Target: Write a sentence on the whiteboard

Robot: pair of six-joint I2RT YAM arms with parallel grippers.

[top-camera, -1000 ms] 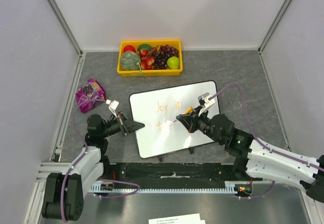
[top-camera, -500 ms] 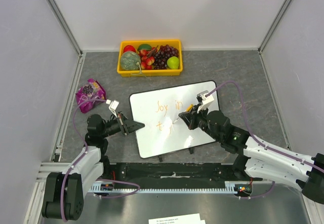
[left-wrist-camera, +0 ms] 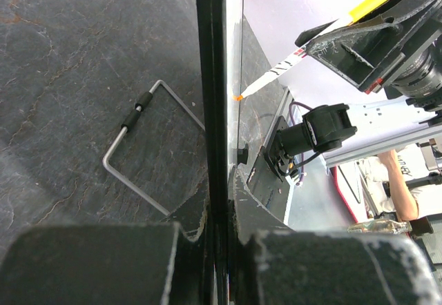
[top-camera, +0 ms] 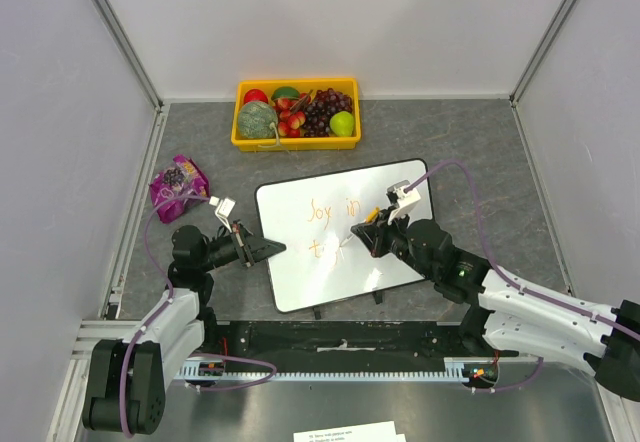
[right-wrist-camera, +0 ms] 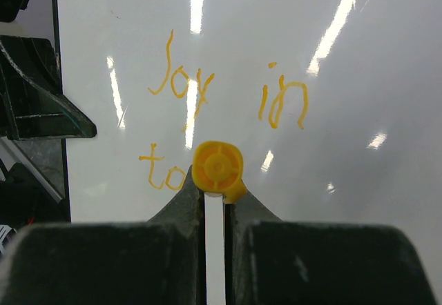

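The whiteboard (top-camera: pixel 300 282) lies tilted in the middle of the table, and its black-framed left edge (left-wrist-camera: pixel 219 77) is clamped in my left gripper (top-camera: pixel 270 248), which is shut on it (left-wrist-camera: pixel 224 201). The sentence (right-wrist-camera: pixel 181 84) reads "Joy in" in orange, with "to" (right-wrist-camera: pixel 162 170) begun on a second line. My right gripper (top-camera: pixel 362 234) is shut on a white marker with a yellow end (right-wrist-camera: pixel 218 168). It holds the marker over the second line, just right of "to". The marker's orange tip (left-wrist-camera: pixel 238 97) meets the board.
A yellow tray (top-camera: pixel 296 144) of fruit stands at the back. A purple bag (top-camera: pixel 178 184) lies at the left, near the wall. A bent wire stand (left-wrist-camera: pixel 131 153) sits on the grey table under the board. Grey walls close in both sides.
My right gripper has shifted slightly with the marker over the second line, and the orange lettering there has grown. The left arm and the board have not moved.
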